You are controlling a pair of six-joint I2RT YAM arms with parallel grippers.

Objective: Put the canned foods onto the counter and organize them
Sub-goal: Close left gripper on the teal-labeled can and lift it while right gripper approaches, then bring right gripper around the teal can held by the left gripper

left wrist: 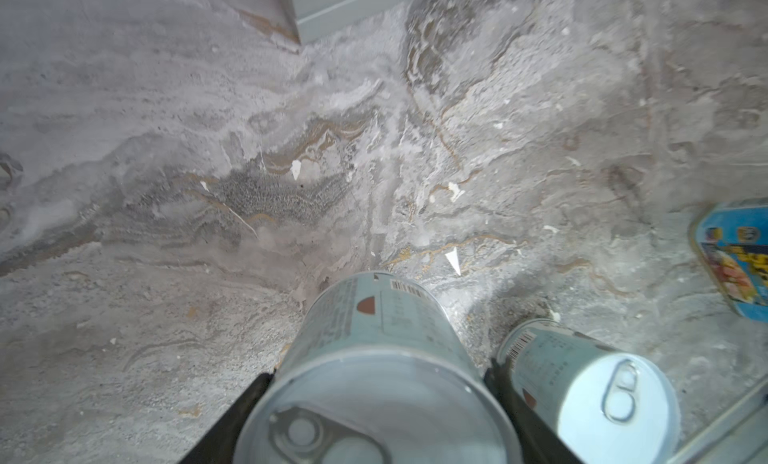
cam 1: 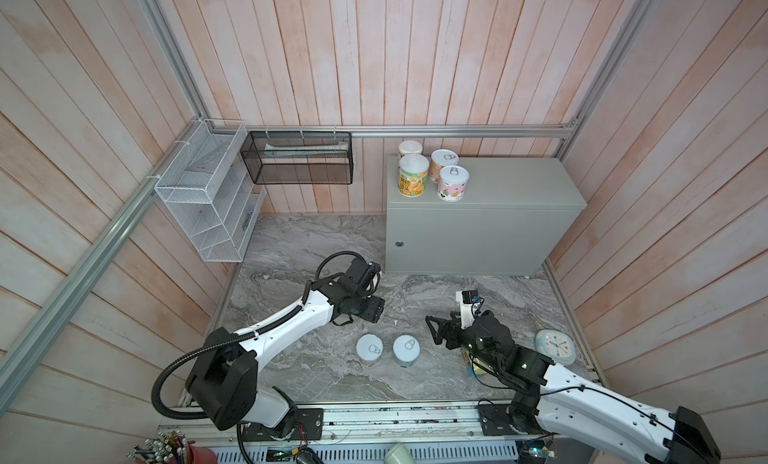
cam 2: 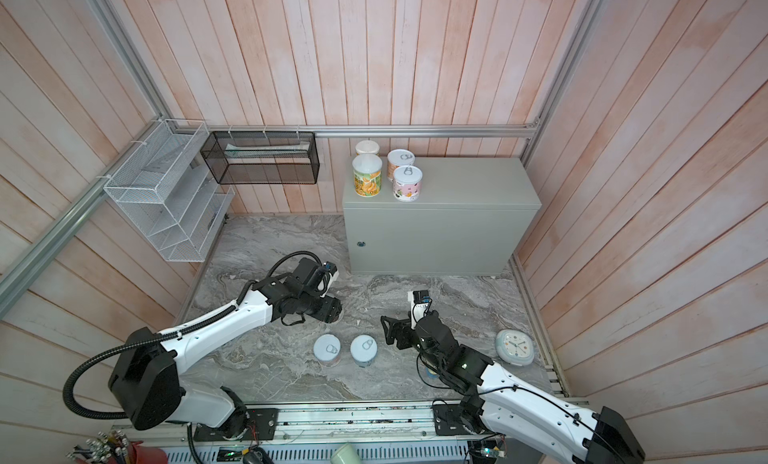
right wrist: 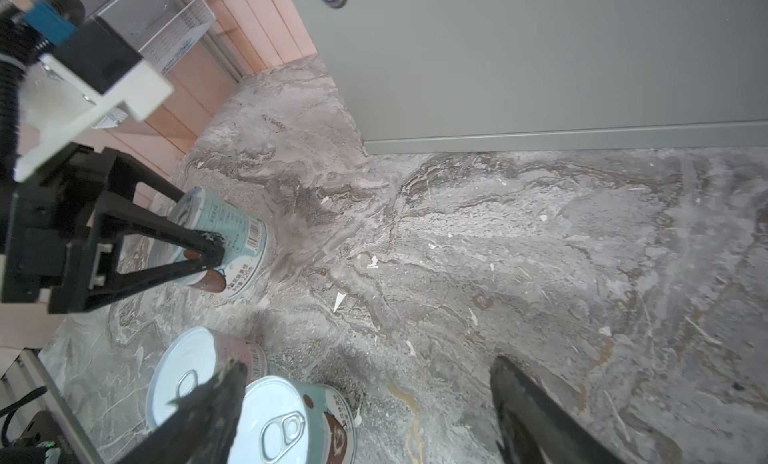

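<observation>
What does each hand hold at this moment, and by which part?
The left hand grips a pale-blue pull-tab can by its side wall, clamped from both sides. The right hand is open, holding nothing.

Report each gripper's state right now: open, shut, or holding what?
Left gripper: shut on a pale blue can.
Right gripper: open, holding nothing.

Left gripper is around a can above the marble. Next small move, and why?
Probably keep lifting straight up. The left gripper is shut on the can, which is held above the marble, and another can sits close beside it, so sliding sideways could knock that one.
</observation>
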